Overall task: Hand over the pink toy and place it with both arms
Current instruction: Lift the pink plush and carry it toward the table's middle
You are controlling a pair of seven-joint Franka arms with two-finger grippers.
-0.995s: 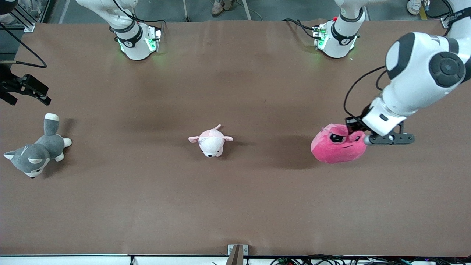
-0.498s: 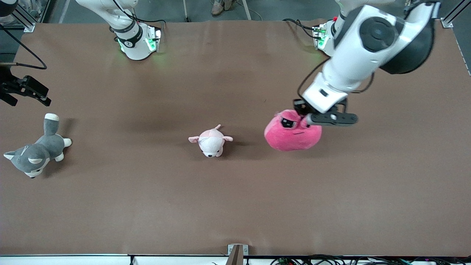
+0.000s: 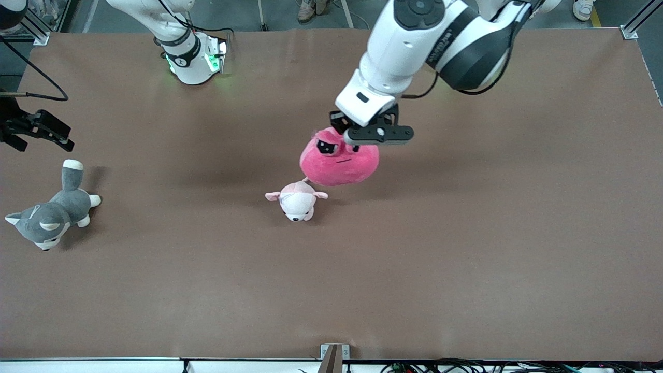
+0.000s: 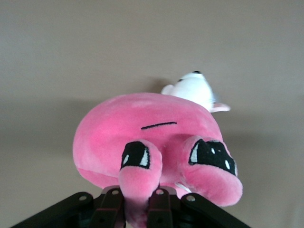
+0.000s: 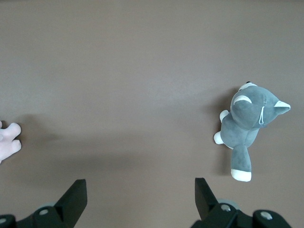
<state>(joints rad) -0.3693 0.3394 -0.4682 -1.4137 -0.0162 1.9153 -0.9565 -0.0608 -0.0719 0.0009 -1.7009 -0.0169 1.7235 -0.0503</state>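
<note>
Brown matte table (image 3: pixel 466 259) fills the view, both arm bases along its top edge. At the right arm's end of the table, the right gripper (image 3: pixel 44 129) waits in the air above the table's edge, jaws spread wide and holding nothing; in its wrist view the fingers (image 5: pixel 73 199) frame bare table. Just below it lies the grey-and-white plush dog (image 3: pixel 49 212) on its side, fuzzy, with white paws and tail tip. Near the table's middle sits the pale pink plush (image 3: pixel 296 199), small and soft, with stubby ears. Above and touching it in the front view hangs the pink toy (image 3: pixel 339 160): a rounded hot-pink blob of short velvety pile, dark stitched eyes, thin line mouth. It is off the table, dangling face-up from the left gripper (image 3: pixel 362 135), whose jaws are pinched together on one small bump at the toy's top; the wrist view shows the fingers (image 4: pixel 111 206) squeezing that nub. Step in hand, as judged: carry to the handover point over the table's centre. Next move likely calls for the right gripper to come in toward the middle and grasp the hanging body clear of the left jaws; the plush will deform and may swing.
</note>
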